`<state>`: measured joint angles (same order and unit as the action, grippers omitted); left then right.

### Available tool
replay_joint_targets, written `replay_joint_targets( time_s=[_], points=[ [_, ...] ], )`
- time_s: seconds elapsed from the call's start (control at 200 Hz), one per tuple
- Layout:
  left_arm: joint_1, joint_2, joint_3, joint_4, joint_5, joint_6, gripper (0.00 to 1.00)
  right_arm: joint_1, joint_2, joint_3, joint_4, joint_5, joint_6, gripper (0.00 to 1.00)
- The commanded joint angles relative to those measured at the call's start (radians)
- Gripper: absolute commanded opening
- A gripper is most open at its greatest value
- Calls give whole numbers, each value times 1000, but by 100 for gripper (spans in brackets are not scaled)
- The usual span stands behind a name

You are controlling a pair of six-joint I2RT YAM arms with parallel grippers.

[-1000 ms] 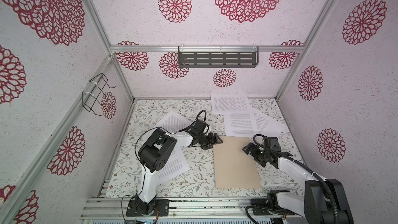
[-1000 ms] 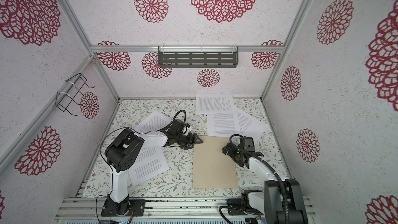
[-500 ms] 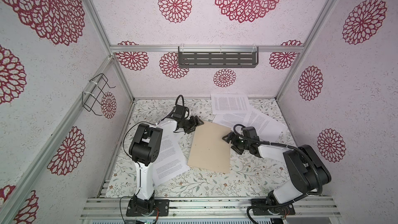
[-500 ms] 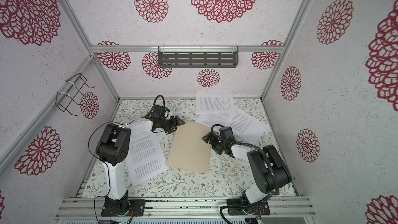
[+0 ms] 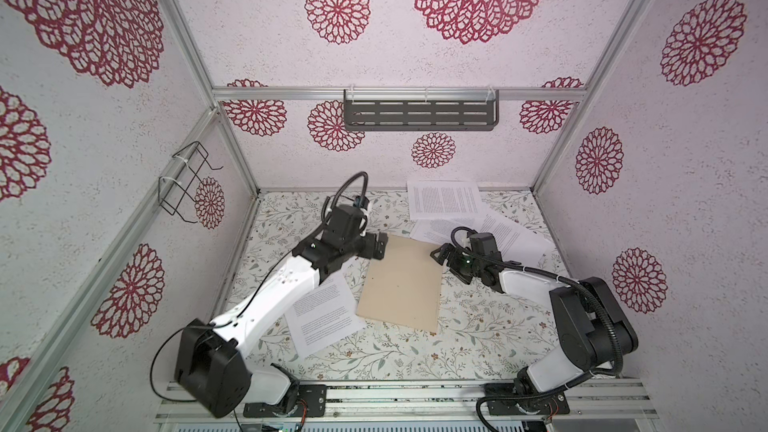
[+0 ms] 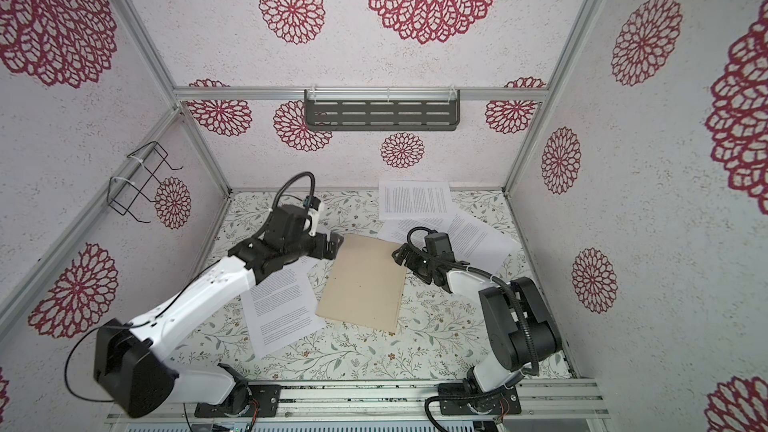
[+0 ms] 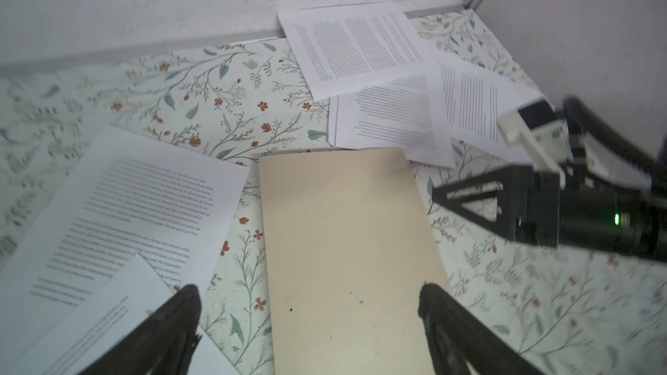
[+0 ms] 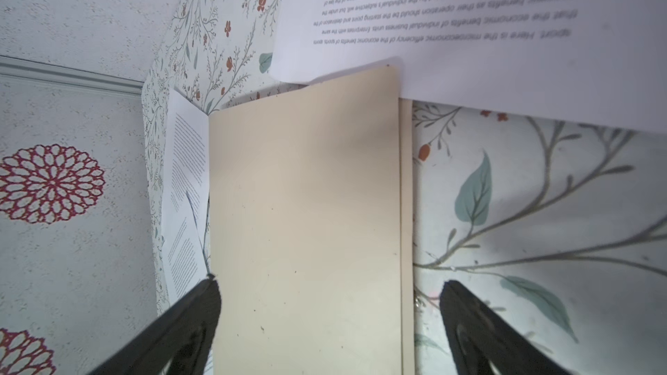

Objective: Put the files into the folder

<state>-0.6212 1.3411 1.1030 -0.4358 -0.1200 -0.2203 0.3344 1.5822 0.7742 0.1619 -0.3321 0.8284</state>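
Note:
The tan folder [image 5: 401, 284] [image 6: 363, 284] lies shut and slightly askew in the middle of the floral table. White printed files lie loose: three overlapping at the back right [image 5: 444, 199] [image 5: 515, 238] [image 5: 432, 228] and one at the front left [image 5: 324, 317], touching the folder's left edge. In the left wrist view one more sheet overlaps with the front left one beside the folder [image 7: 346, 247]. My left gripper [image 5: 380, 245] [image 7: 308, 290] hangs open over the folder's far left corner. My right gripper [image 5: 445, 263] [image 8: 330, 283] stands open at its far right corner, holding nothing.
A dark slotted shelf [image 5: 419, 114] hangs on the back wall and a wire rack [image 5: 187, 184] on the left wall. Walls close in the table on three sides. A metal rail [image 5: 395, 396] with both arm bases runs along the front edge.
The folder has slid back and to the left and turned slightly. Both grippers have moved toward its far corners, and the left jaws have spread wider.

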Motion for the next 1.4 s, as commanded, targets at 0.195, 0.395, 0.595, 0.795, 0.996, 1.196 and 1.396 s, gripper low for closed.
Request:
replay_joint_targets(
  time_s=[0.195, 0.395, 0.595, 0.795, 0.996, 1.196, 1.396],
  points=[
    [-270, -117, -357, -103, -262, 529, 97, -18, -4, -15, 42, -104, -84, 99],
    [-385, -82, -437, -66, -365, 566, 97, -24, -37, -97, 117, -146, -55, 99],
    [-458, -33, -493, 64, -474, 624, 97, -45, -84, -150, 143, -154, -48, 99],
    [-478, 17, -521, 184, -570, 668, 97, -69, -109, -180, 182, -178, -26, 99],
    [-497, 115, -516, 239, -620, 668, 97, -92, -129, -202, 193, -195, -21, 99],
    [-525, 172, -530, 324, -703, 679, 97, -114, -143, -223, 209, -211, -14, 99],
    [-551, 240, -530, 441, -811, 728, 99, -121, -147, -235, 216, -214, -13, 98]
  ],
)
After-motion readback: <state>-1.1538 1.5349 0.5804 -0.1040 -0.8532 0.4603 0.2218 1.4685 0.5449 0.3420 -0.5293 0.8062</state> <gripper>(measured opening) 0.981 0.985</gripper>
